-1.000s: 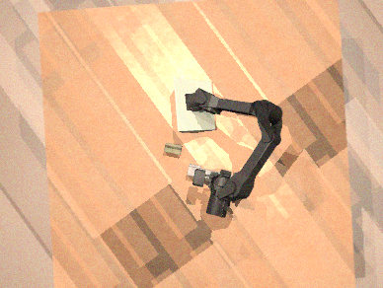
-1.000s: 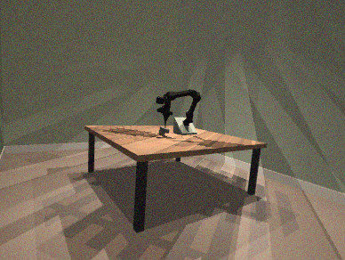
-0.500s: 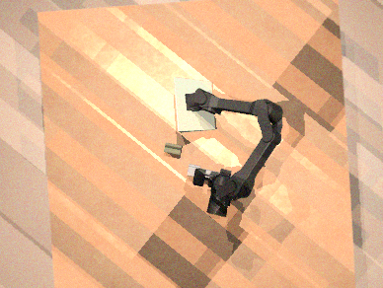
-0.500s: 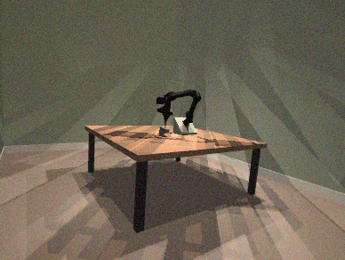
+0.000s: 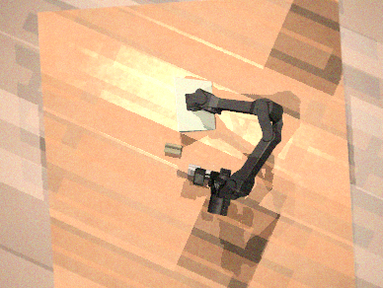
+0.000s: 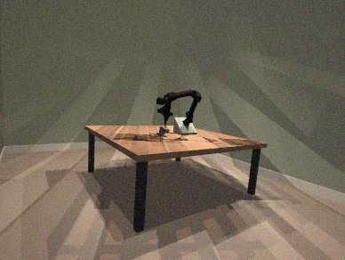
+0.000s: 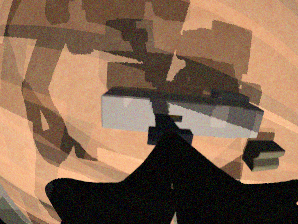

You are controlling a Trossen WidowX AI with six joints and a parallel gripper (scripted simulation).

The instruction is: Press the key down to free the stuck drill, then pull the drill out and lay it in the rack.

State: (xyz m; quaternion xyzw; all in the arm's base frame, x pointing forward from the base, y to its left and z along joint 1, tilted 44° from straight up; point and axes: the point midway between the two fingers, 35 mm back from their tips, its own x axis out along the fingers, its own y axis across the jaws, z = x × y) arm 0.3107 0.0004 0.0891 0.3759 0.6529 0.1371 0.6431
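My gripper [image 6: 165, 125] [image 7: 169, 139] is shut and empty, pointing down close over the fixture. The fixture is a long pale grey block [image 7: 127, 113] [image 5: 191, 171] on the table. In the wrist view a small dark square block [image 7: 159, 137] shows at the middle of its near side, partly behind my fingertips. A low dark part [image 7: 230, 97] lies along its top toward the right. I cannot tell which dark part is the key and which the drill; contact at my fingertips is unclear. A small olive grooved block [image 5: 173, 149] [image 7: 264, 161], perhaps the rack, stands beyond the fixture's right end.
A pale slanted panel [image 5: 188, 122] [image 6: 180, 124] stands by the arm's base. The wooden table [image 5: 89, 163] [image 6: 213, 147] carries everything, and broad dark shadows cross it. The arm hides much of the fixture in the top view.
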